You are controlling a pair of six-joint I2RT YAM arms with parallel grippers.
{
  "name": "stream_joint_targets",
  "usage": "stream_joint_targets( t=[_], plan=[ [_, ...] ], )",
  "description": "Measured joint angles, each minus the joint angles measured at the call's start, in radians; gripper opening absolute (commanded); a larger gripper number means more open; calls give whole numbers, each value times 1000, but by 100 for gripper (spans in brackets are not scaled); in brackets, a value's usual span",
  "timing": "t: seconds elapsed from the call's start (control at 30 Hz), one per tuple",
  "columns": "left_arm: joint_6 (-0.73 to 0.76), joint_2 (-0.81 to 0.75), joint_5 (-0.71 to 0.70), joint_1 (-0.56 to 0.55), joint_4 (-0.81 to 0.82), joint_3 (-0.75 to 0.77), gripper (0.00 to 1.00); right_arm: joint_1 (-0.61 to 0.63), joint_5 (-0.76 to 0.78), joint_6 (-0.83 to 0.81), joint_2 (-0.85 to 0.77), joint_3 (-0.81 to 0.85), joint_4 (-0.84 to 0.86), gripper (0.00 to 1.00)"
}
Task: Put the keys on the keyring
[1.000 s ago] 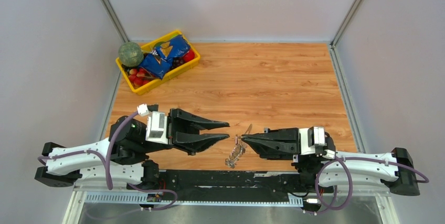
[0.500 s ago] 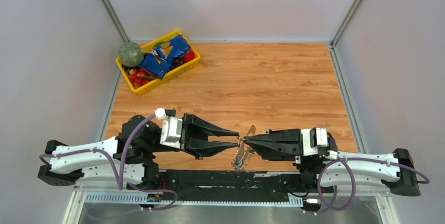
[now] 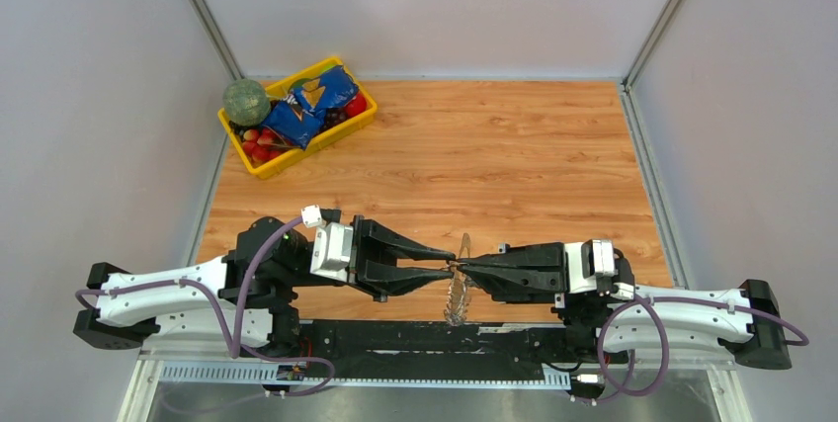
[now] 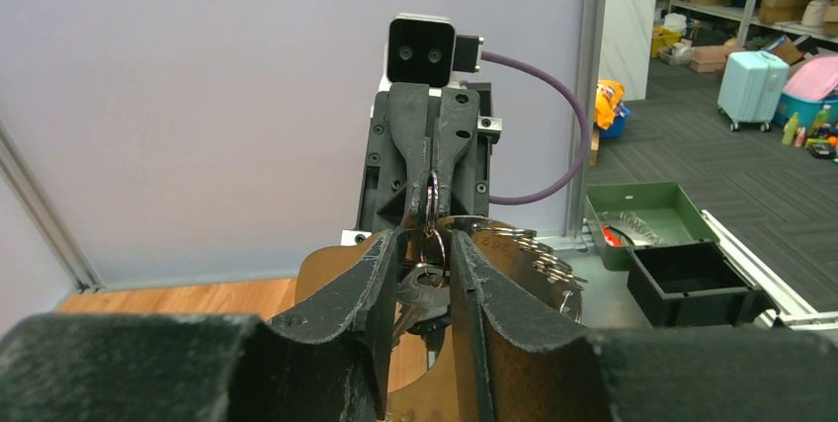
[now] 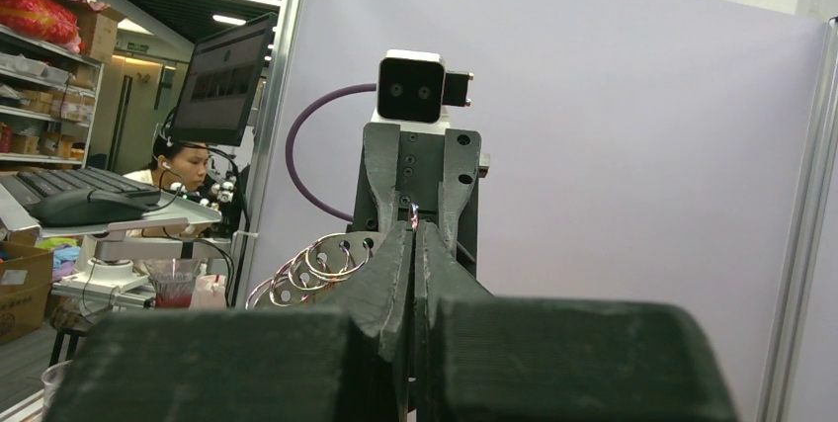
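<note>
Surface: wooden tabletop (image 3: 514, 155), lilac walls (image 3: 435, 7) | keyring (image 3: 456, 298): near edge, centre, edge-on, long axis near-to-far | right hand (image 3: 462, 266): clenched on keyring | left hand (image 3: 447, 263): released, straddling its keys (image 4: 425, 284)

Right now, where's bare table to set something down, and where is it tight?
Free: the wide bare wood of the table beyond the arms, from the yellow bin across to the right edge. Crowded: near-edge centre, where left gripper and right gripper meet tip to tip at the keyring; back-left corner holds the bin.
</note>
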Motion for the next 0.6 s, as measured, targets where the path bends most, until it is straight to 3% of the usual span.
stream_joint_targets(
  t=[0.6],
  plan=[
    [0, -3, 0, 0, 1, 0, 26, 0, 3, 0, 8, 4, -1, 0]
  ],
)
